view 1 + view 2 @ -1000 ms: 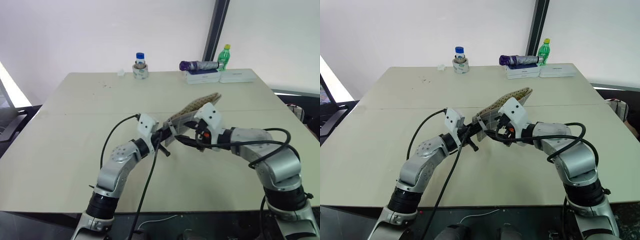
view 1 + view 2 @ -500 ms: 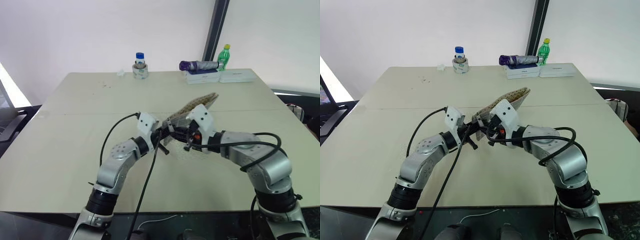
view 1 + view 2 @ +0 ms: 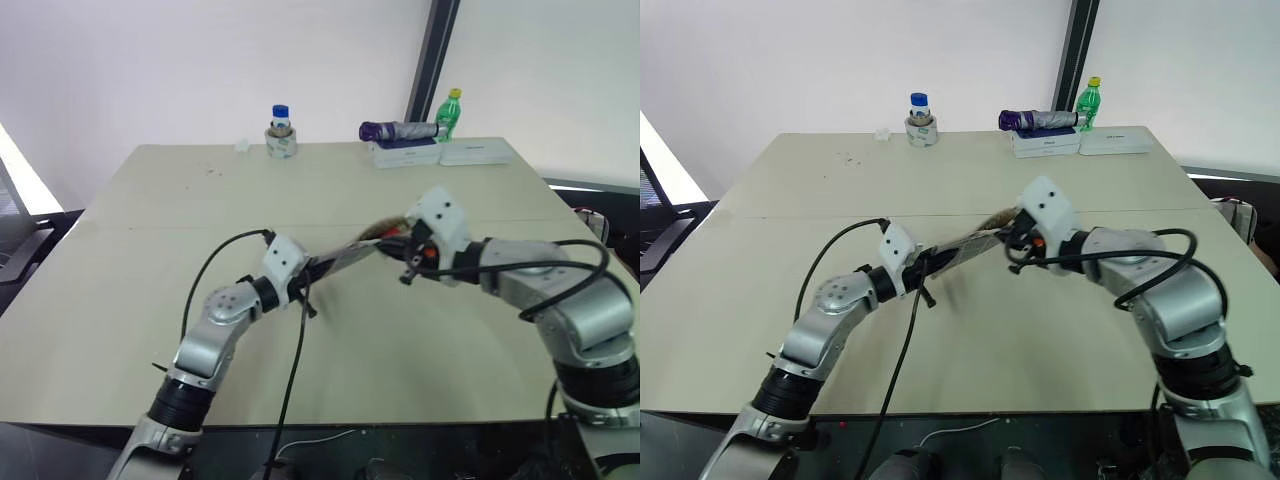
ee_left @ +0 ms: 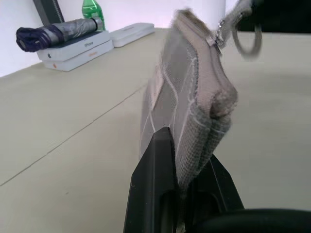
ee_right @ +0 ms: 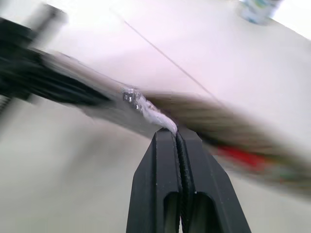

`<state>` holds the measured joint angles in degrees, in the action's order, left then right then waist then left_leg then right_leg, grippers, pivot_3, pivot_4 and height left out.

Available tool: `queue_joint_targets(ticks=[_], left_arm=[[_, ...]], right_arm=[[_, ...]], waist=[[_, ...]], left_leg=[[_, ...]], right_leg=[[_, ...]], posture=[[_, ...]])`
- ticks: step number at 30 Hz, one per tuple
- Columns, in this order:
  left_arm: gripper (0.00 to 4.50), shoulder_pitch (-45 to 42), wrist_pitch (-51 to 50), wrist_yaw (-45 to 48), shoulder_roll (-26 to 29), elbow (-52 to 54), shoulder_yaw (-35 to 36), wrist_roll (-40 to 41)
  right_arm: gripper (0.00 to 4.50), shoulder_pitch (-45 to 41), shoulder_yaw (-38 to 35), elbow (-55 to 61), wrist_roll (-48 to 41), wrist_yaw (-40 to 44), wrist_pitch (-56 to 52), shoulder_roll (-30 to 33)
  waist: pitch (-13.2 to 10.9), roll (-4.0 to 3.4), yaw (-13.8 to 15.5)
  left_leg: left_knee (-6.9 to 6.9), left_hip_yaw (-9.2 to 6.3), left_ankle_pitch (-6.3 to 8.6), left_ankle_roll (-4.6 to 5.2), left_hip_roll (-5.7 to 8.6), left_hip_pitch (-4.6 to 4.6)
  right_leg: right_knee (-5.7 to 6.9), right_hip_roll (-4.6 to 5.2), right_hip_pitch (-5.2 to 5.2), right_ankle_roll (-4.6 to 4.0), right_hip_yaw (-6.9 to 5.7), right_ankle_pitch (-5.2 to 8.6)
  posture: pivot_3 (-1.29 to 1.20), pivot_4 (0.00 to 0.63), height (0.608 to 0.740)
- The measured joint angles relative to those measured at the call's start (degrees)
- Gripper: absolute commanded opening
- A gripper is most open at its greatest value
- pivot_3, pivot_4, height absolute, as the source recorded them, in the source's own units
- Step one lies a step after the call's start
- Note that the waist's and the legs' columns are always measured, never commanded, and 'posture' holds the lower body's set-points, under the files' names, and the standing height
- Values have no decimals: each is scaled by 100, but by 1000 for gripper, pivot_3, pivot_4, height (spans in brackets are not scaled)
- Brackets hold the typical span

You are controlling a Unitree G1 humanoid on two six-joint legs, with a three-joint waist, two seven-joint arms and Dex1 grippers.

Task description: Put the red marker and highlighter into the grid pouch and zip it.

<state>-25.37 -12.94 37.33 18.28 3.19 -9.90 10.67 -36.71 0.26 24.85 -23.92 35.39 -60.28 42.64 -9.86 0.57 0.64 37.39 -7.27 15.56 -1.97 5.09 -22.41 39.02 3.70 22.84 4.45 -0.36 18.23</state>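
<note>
The grid pouch [image 3: 345, 257], grey with white lines, hangs above the table [image 3: 130, 260], stretched almost level between both grippers. My left gripper [image 3: 312, 272] is shut on its near corner; the black fingers [image 4: 155, 184] clamp the fabric. At the other end my right gripper [image 5: 177, 133] is shut on the pale zipper pull [image 5: 158, 118]. Further along the pouch's zip edge in the right wrist view, a red streak shows, probably the red marker [image 5: 238, 155]. The highlighter is hidden.
At the table's back stand a blue-capped bottle in a tape roll [image 3: 281, 132], a folded purple umbrella [image 3: 400, 131] on white boxes, and a green bottle [image 3: 450, 112]. A black cable [image 3: 225, 262] loops from my left wrist.
My right gripper went from open to shut on the zipper pull and drew it to the right. The left hand shifted left. The pouch went from steeply tilted to stretched nearly level.
</note>
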Motion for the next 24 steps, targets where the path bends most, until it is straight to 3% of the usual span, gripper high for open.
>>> queue_joint_targets(ticks=[10, 18, 21, 24], left_arm=[[0, 429, 103, 244, 365, 300, 76, 114], [0, 567, 37, 177, 402, 523, 112, 114], [0, 615, 48, 141, 527, 596, 133, 52], [0, 623, 345, 90, 682, 574, 142, -232]], right_arm=[[38, -55, -50, -1239, 637, -73, 633, 592], [38, 35, 130, -1597, 805, -50, 1188, 554], [931, 180, 126, -1595, 801, 173, 1467, 588], [2439, 450, 122, -1558, 758, 419, 1631, 600]], waist=[[0, 0, 0], [-1, -1, -2], [0, -1, 1], [-1, 0, 3]], left_leg=[[-4, 2, 0, 1, -1, -1], [-5, 3, 0, 0, -2, -1], [-5, 3, 0, 0, -2, -1], [-4, 3, 0, 1, -2, -1]], right_leg=[[-2, 1, 1, 0, 2, 0], [-2, 1, 3, 0, 2, 0], [-2, 1, 1, 0, 2, 0], [-2, 1, 1, 0, 2, 0]], posture=[[0, 150, 740], [0, 150, 740], [0, 150, 740], [0, 150, 740]])
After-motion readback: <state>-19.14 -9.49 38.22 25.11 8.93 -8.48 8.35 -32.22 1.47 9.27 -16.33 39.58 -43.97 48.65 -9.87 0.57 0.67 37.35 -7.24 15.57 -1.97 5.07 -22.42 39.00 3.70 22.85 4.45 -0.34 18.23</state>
